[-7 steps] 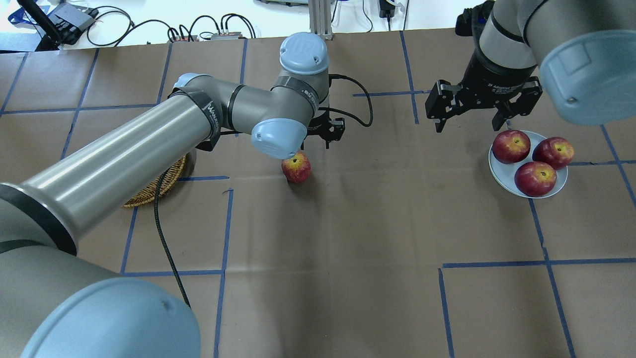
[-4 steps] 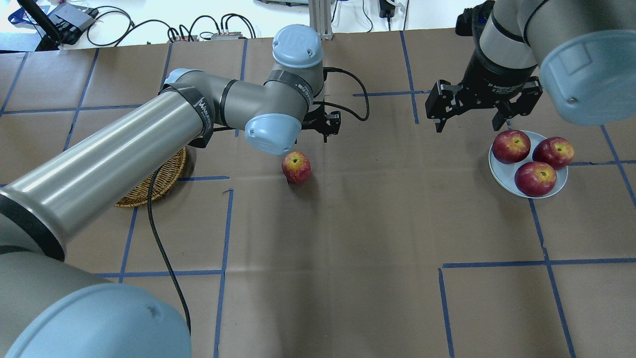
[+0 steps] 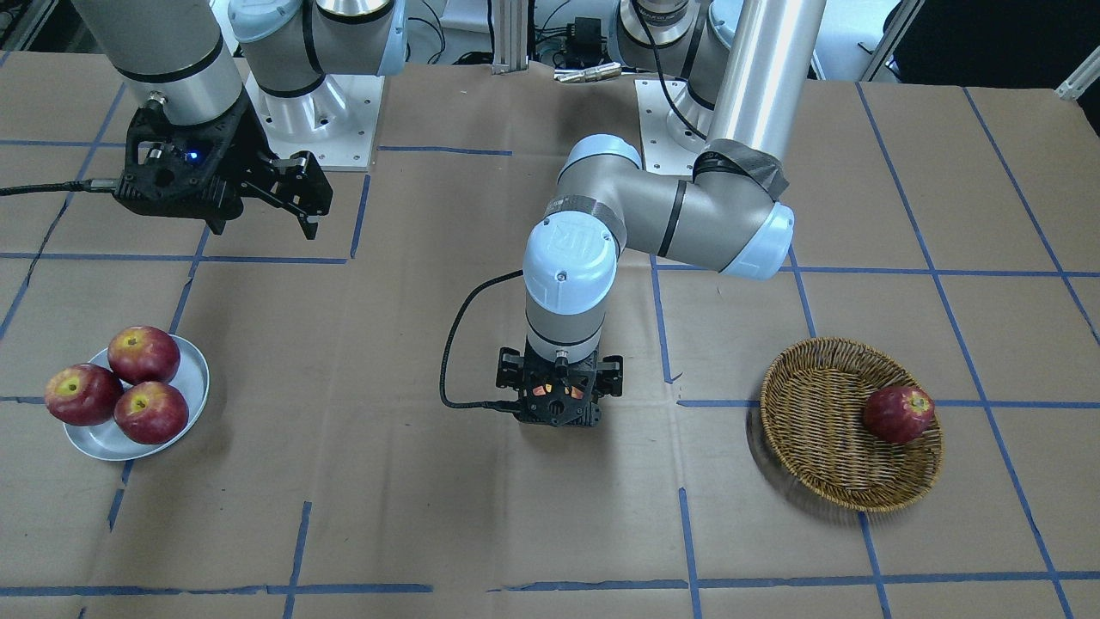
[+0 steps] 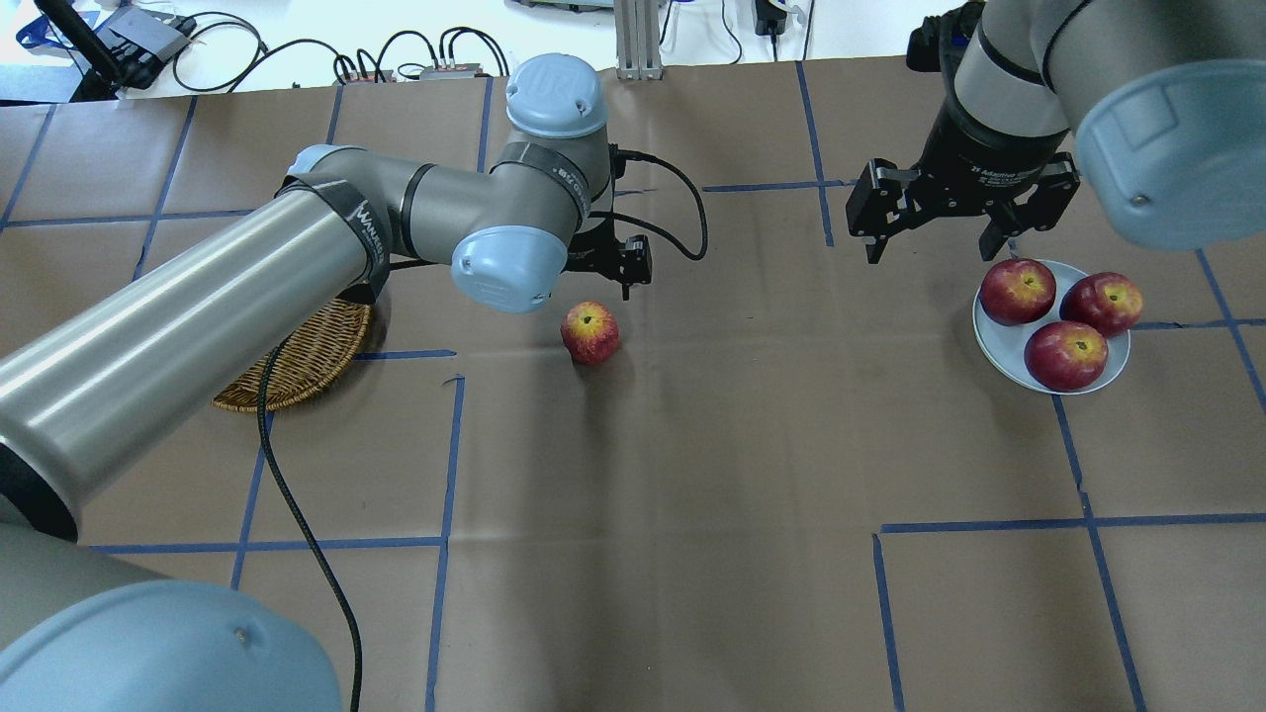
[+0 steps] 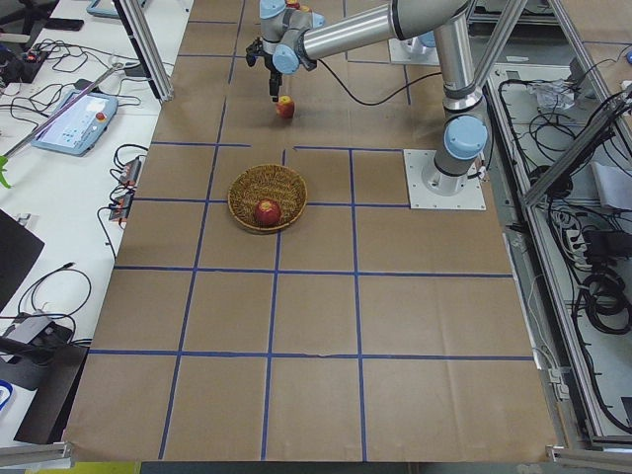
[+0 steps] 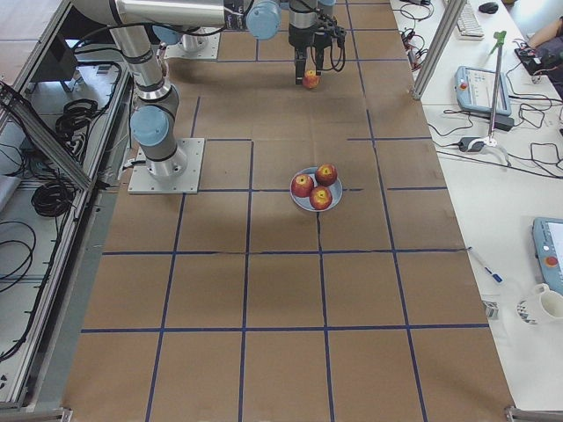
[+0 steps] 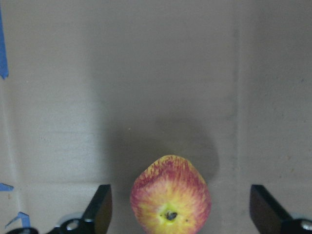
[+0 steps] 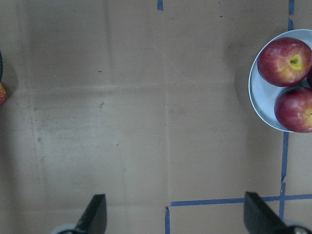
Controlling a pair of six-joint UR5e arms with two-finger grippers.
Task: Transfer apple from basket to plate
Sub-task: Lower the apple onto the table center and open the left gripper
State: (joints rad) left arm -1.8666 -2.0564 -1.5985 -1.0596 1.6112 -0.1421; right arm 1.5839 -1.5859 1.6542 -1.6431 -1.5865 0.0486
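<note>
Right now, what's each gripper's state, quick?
Left gripper: open, holding nothing; the apple sits free below it.
Right gripper: open, empty.

Apple (image 7: 170,200) between spread end effector (image 7: 179,187) fingers (image 7: 101,207)

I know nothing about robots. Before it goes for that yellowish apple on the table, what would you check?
1. Apple sits free, stem up: ok.
2. Left gripper open, with gaps on either side of the apple: ok.
3. Left gripper out of the other arm's way: ok, the other arm is well away, near the plate.
4. Right gripper open and empty: ok.
5. Room on the plate: probably not ok, three red apples cover most of it.
</note>
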